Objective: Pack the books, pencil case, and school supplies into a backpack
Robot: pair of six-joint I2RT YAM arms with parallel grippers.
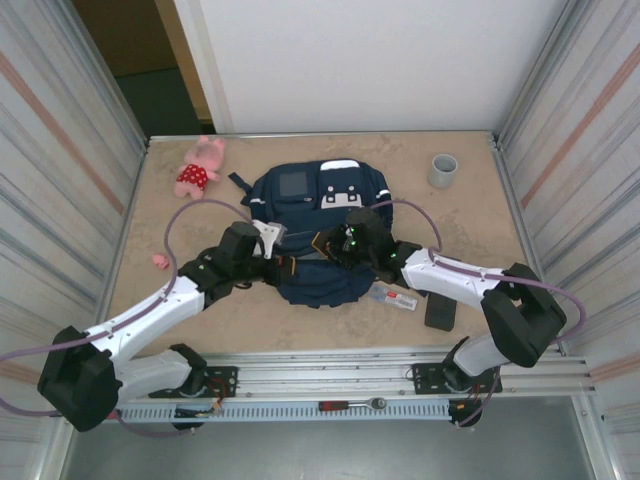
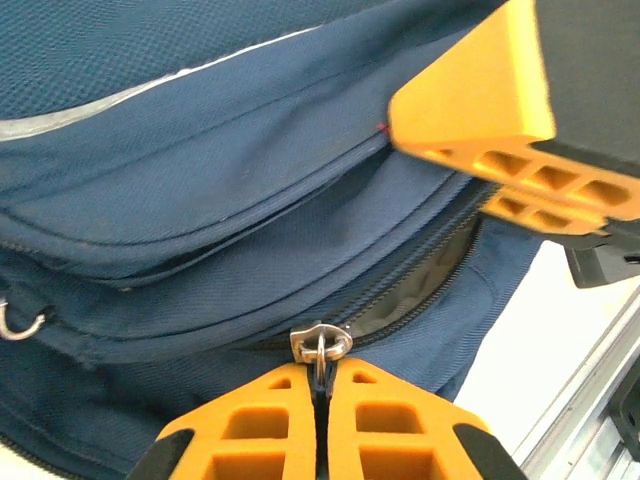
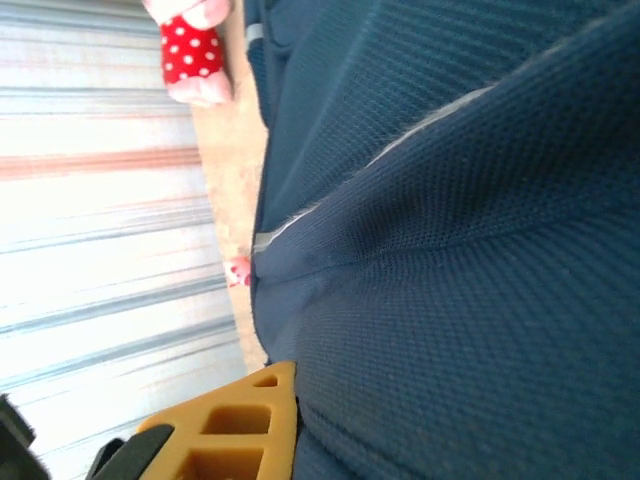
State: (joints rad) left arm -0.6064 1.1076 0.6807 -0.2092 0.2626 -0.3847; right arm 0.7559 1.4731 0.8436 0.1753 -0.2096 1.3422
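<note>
Left wrist cam: left gripper (image 2: pixel 320 392) is clamped tight on the metal zipper pull (image 2: pixel 320 345) of the navy backpack (image 2: pixel 200 200). Right gripper (image 2: pixel 445 165) digs into the fabric just above; can't tell if it's pinching. Textured weave, thin light stripe, and it's sitting mid-table between the arms.

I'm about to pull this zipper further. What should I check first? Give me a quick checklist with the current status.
1. Left tool clamped on the zipper pull: ok.
2. Right tool pinching backpack fabric beside the zipper: not confirmed yet, it is still closing.
3. Opening wide enough for loading: not ok. The zipper gap is short.
4. Supplies packed: not ok. The red-label pack and dark grey rectangle lie on the table beside the backpack.
5. Books and pencil case inside: cannot tell.
</note>
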